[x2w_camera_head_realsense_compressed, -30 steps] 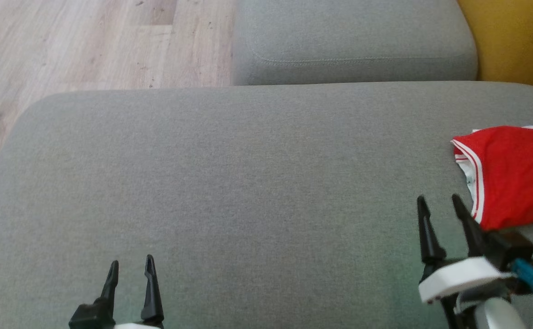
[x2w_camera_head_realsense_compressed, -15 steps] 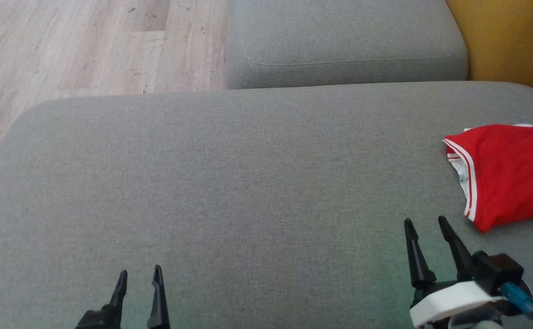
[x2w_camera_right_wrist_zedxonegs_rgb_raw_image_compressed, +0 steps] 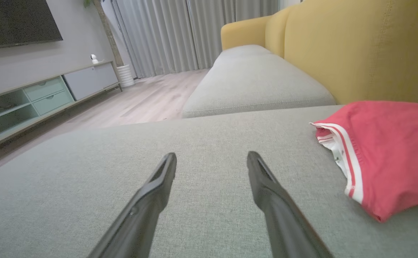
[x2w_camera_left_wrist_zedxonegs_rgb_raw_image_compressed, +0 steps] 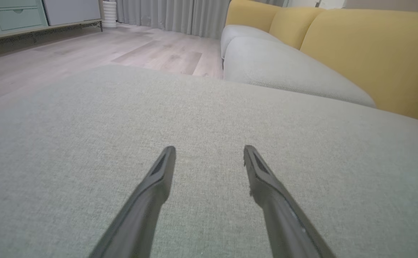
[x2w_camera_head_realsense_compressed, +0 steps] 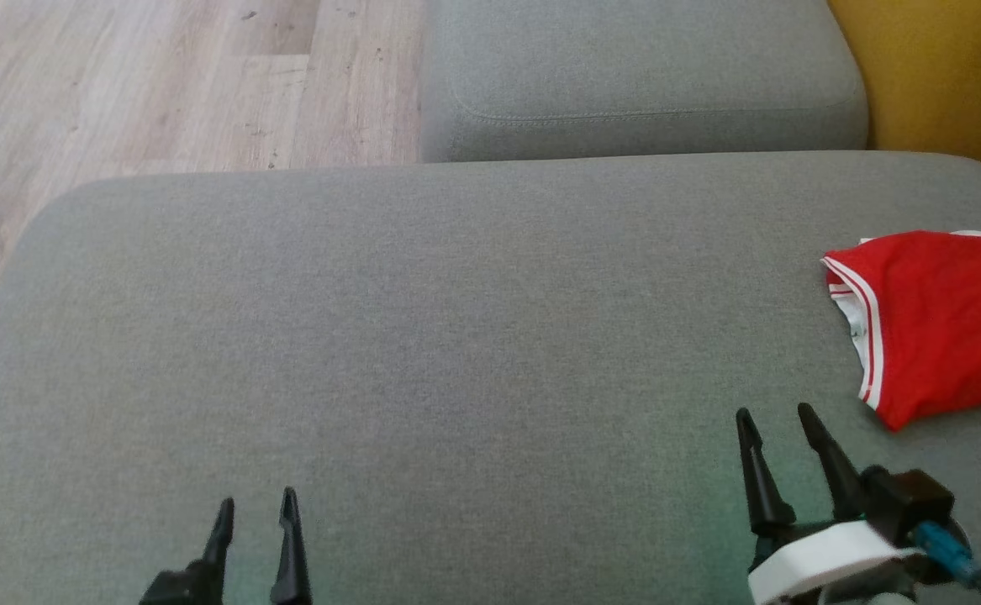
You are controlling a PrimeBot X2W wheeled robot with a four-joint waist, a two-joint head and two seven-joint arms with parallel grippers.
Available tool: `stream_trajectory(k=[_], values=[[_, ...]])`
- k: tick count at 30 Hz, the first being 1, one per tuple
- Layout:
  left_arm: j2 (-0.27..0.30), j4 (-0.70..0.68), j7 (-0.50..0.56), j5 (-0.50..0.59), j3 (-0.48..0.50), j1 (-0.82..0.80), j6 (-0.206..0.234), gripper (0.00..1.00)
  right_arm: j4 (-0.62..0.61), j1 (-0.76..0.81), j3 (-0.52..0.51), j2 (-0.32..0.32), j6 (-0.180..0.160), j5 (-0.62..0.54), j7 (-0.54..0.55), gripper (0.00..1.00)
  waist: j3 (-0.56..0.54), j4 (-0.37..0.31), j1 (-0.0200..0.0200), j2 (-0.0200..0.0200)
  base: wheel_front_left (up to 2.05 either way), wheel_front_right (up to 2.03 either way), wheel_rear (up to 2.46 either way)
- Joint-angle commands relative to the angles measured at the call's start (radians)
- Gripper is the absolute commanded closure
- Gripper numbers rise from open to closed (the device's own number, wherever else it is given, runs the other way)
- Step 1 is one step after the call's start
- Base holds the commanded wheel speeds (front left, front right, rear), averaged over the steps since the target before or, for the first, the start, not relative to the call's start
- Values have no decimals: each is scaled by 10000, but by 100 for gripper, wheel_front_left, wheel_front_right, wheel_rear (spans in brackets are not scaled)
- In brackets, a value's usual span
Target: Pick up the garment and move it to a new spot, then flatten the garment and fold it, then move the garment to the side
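Our right end effector point(x2w_camera_head_realsense_compressed: 774, 412), wide open and empty, is closer: the garment point(x2w_camera_head_realsense_compressed: 936, 323) lies just to its right.

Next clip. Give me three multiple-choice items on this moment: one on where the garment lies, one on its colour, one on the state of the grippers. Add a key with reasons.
1. Where on the grey cushion does the garment lie?
A. at its right side
B. at its left edge
C. in its middle

2. What colour is the garment?
A. blue with yellow trim
B. red with white trim
C. plain green

3. How do the left gripper and the right gripper stand?
A. both open, holding nothing
B. right shut on the garment
C. both shut

Key:
1 A, it lies at the right of the head view, just beyond the right gripper.
2 B, the cloth is red with a white-striped edge.
3 A, each wrist view shows the fingers spread over bare cushion.
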Motion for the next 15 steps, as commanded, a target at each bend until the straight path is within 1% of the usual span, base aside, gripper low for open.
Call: stream_trajectory(k=[1,5,15], values=[[0,1,0,0,1,0,0,100,-2,0,0,0,0,0,0,100,0,0,0,0,0,0,0],[-98,487,3,-7,-100,140,-4,100,572,124,45,4,0,14,19,100,2,0,0,0,0,0,0],[-226,444,261,-874,309,-35,-284,100,536,-34,-30,-64,3,1229,166,100,45,-38,0,0,0,0,0]])
